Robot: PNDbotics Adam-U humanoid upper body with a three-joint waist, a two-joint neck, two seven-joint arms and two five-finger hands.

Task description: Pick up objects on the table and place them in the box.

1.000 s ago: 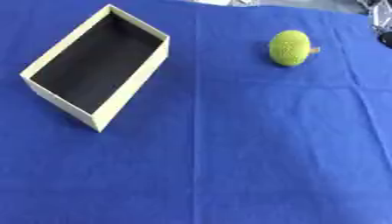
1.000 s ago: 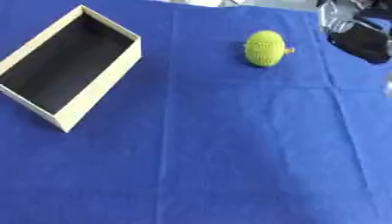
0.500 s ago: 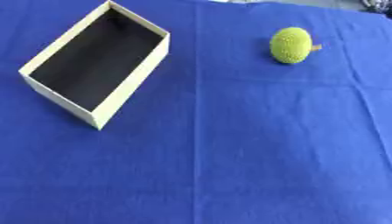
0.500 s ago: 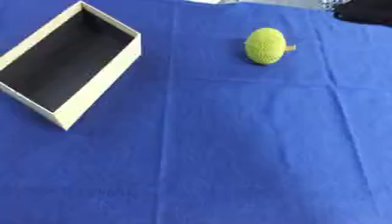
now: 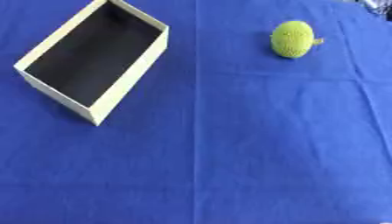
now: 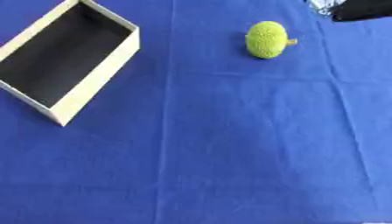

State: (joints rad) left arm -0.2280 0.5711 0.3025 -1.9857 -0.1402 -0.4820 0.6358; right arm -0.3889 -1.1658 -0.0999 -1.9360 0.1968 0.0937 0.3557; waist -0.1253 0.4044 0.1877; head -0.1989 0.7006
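A blue cloth-covered worktop carries an open cream rectangular cardboard box and, well apart, a yellow-green knitted fruit.

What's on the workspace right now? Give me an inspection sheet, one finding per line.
Surface: blue cloth covers the table, with faint fold lines.
Job's things: cream box, open at the top, dark inside, nothing in it, set askew at the far left; green knobbly ball-like object with a small stub on its right side, at the far right, well apart from the box.
Clutter: nothing seen.
Robot hands: neither can be made out; a dark shape shows at the upper right corner of the right eye view, too little to identify.
Cables: nothing seen.
Surroundings: a sliver of grey-white background seen beyond the cloth at the top right.
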